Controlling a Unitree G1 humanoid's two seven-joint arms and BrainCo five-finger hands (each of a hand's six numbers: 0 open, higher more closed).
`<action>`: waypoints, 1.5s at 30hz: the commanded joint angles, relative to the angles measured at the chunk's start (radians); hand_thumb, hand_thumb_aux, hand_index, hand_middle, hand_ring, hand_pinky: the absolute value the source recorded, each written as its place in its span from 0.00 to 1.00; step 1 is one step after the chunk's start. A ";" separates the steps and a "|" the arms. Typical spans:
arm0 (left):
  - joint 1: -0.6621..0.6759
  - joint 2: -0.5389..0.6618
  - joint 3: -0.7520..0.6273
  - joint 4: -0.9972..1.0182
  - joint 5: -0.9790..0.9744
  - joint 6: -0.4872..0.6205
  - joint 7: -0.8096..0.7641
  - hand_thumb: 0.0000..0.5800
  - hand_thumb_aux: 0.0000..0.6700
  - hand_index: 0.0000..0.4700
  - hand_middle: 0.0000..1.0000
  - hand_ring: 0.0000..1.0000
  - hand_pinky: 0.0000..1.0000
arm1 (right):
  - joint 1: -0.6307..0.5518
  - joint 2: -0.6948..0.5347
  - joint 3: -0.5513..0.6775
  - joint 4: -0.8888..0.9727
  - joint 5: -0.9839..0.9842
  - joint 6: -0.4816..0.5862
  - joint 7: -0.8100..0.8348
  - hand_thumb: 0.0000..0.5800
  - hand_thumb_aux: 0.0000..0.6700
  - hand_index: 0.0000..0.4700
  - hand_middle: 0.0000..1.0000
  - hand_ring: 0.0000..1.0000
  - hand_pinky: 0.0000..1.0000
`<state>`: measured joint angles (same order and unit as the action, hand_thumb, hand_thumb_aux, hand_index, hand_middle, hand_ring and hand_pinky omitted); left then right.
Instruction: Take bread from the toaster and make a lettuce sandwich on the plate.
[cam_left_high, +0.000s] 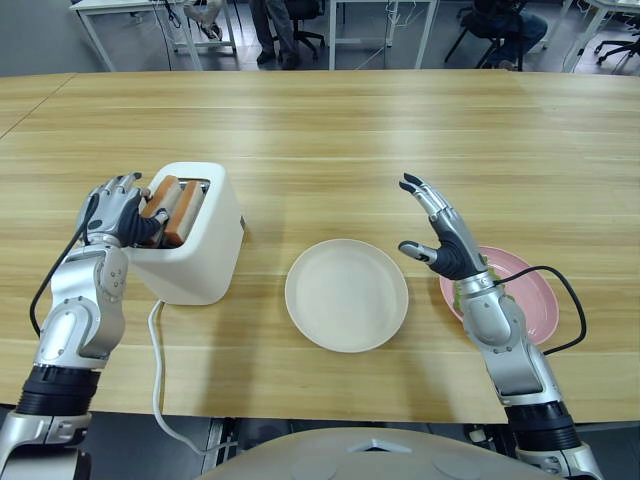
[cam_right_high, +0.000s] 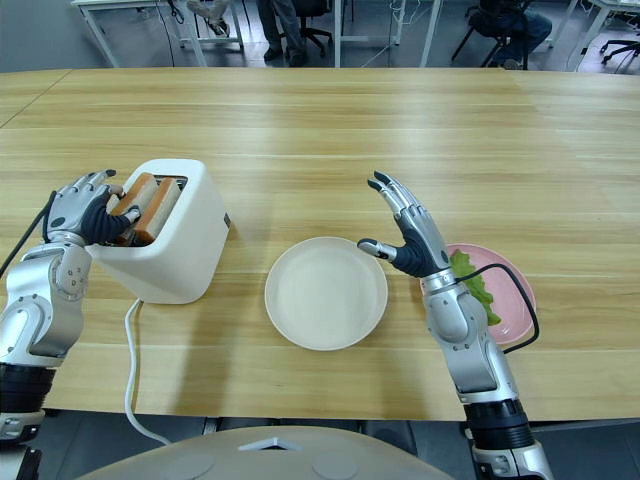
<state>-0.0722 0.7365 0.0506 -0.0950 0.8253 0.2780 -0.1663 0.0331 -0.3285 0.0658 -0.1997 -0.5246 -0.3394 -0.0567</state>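
Progress: early; both slices of bread (cam_left_high: 185, 205) stand in toaster (cam_left_high: 200, 255), left of frame; white plate (cam_left_high: 346, 295), centre, bare; lettuce (cam_right_high: 478, 290) on pink plate (cam_right_high: 515, 300), lower right.
Left hand (cam_left_high: 115, 212): fingers spread around leftmost slice, not yet gripping it.
Right hand (cam_left_high: 445, 240): fingers spread, holding nothing, over pink plate's left edge.
Bread axis: slices on edge, tops up; long axis toward top of frame.
Remaining: lift out, stack with lettuce.
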 joint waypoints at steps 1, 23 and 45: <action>0.025 -0.012 -0.022 0.017 -0.017 -0.003 -0.015 1.00 1.00 0.98 0.00 0.00 0.00 | -0.002 0.001 0.003 0.005 -0.003 0.005 -0.002 0.00 0.00 0.00 0.00 0.00 0.00; 0.021 -0.014 -0.029 0.023 -0.018 0.004 0.006 1.00 1.00 0.98 0.00 0.00 0.00 | -0.011 0.001 0.002 0.019 -0.002 -0.002 -0.006 0.00 0.00 0.00 0.00 0.00 0.00; 0.026 -0.005 -0.016 0.010 -0.018 0.004 0.011 0.87 0.64 0.63 0.00 0.00 0.00 | -0.012 0.003 0.003 0.021 -0.002 -0.002 -0.010 0.00 0.00 0.00 0.00 0.00 0.00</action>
<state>-0.0629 0.7321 0.0499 -0.0975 0.8134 0.2815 -0.1398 0.0301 -0.3275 0.0660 -0.1871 -0.5245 -0.3409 -0.0618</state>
